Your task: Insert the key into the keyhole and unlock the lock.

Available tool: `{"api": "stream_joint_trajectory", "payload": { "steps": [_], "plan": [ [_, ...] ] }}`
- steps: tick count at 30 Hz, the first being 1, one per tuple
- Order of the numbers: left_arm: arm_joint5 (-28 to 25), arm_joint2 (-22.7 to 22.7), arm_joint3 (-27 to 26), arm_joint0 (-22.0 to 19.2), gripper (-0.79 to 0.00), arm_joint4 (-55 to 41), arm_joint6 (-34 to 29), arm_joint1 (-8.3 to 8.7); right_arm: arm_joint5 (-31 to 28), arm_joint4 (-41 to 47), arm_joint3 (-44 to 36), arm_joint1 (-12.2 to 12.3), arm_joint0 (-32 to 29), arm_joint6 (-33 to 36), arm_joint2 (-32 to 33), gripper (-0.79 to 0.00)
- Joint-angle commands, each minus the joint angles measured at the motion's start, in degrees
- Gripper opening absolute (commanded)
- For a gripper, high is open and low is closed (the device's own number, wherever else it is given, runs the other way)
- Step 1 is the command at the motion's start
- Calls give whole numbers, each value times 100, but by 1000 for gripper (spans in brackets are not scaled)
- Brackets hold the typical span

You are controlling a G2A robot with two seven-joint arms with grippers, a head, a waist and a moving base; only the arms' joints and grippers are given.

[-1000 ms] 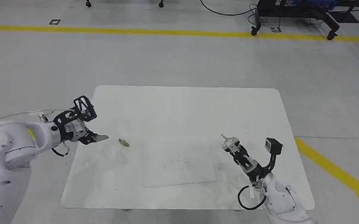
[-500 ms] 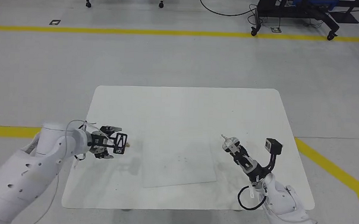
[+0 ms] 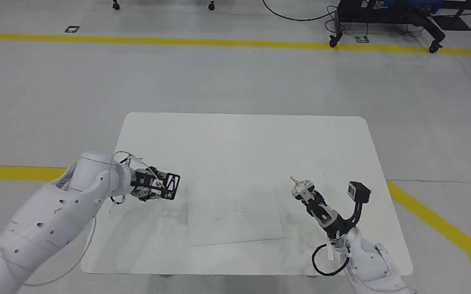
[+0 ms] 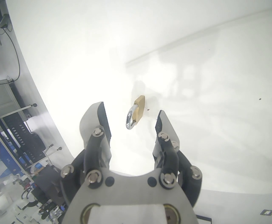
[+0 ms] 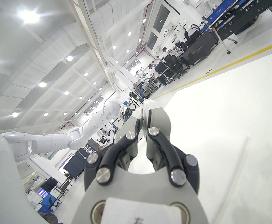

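Near right, above smooth white table (image 3: 314, 142): right gripper (image 5: 145, 112), grey metal fingers pressed together on thin silvery key (image 5: 143, 121), only its edge showing. At left, slightly farther: left gripper (image 4: 131, 110) spread wide, ribbed black pads (image 4: 105, 118) flanking small brass padlock (image 4: 140, 107) with curved steel shackle (image 4: 129, 118). Padlock resting on table, touching neither pad.

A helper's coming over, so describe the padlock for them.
Find the white table, then the open left hand over its left side. Framed by that hand lies the padlock: a brass body with a silver shackle, the only gold-coloured thing.
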Motion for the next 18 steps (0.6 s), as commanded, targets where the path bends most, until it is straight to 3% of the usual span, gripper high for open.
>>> {"api": "stream_joint_trajectory", "payload": {
  "steps": [1,11,13,15,18],
  "plan": [
    [39,95,99,-86,-379,-38,-86,-77,0,0,0,0,0,0,0,-785],
    [300,418,528,-365,-493,29,-399,-364,0,0,0,0,0,0,0,-785],
    [295,465,540,-397,-560,71,-452,-402,0,0,0,0,0,0,0,-785],
    [285,512,550,-411,-760,131,-491,-432,0,0,0,0,0,0,0,-785],
    [306,550,584,-426,-785,209,-521,-466,0,0,0,0,0,0,0,-785]
  ]
}}
